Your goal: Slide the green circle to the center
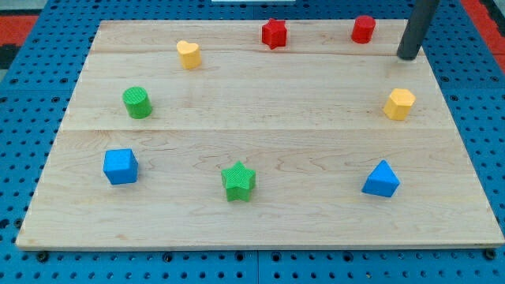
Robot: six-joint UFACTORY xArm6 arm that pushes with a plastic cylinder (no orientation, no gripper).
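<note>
The green circle (137,102) is a short green cylinder on the wooden board (260,126), at the view's left, a little above mid-height. My tip (408,56) is the lower end of the dark rod at the view's top right, far from the green circle, right of the red cylinder (363,29) and above the yellow hexagon (399,104). It touches no block.
A yellow heart (188,54) and a red star (274,34) lie along the top. A blue cube (120,166) is at the lower left, a green star (238,181) at the bottom middle, a blue triangle (381,180) at the lower right.
</note>
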